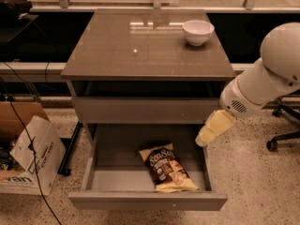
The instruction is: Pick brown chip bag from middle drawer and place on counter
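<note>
The grey cabinet's middle drawer, a wide shallow grey tray with a plain flat front (146, 201), stands pulled out toward me. In it lies the crinkly dark-brown chip bag with pale yellow ends and white script (168, 168). It lies flat on the drawer floor, right of centre and toward the front, with its near end close to the front wall.

The robot's pale yellowish gripper (206, 136) hangs at the end of a bulky white arm (262, 78) that reaches in from the right. It points down and to the left, over the drawer's right side wall, toward the back. It is clear of the bag, touching nothing that I can see (how its grip is set I cannot tell from where I stand).

Above the open tray a flat grey drawer front (140, 109) sits closed. The glossy grey-brown counter top (136, 50) carries a small white bowl (198, 32) near its far right corner.

On the speckled floor (253, 191) a white-and-brown cardboard box (29, 159) sits to the left of the cabinet, with black cables (28, 139) trailing past it. At the far right the black wheeled foot of an office chair (282, 136) shows behind the arm.
</note>
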Controlling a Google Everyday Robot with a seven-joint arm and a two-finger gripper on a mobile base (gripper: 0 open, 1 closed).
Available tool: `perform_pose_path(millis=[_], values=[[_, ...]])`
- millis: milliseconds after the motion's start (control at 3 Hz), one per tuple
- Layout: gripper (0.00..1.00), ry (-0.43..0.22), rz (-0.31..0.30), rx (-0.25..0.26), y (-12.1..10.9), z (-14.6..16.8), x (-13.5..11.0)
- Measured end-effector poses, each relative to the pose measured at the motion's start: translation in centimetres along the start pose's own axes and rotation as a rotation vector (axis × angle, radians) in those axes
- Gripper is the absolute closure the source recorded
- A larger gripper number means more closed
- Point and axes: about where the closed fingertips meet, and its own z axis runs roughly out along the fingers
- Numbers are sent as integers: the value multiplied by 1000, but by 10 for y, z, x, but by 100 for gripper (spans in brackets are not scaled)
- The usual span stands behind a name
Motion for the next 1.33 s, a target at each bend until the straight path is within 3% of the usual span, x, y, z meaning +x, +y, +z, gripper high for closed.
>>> perform_pose_path(millis=[667, 1333], values=[[0, -32, 36, -7, 1, 10, 4], [0, -177, 172, -177, 13, 75, 15]])
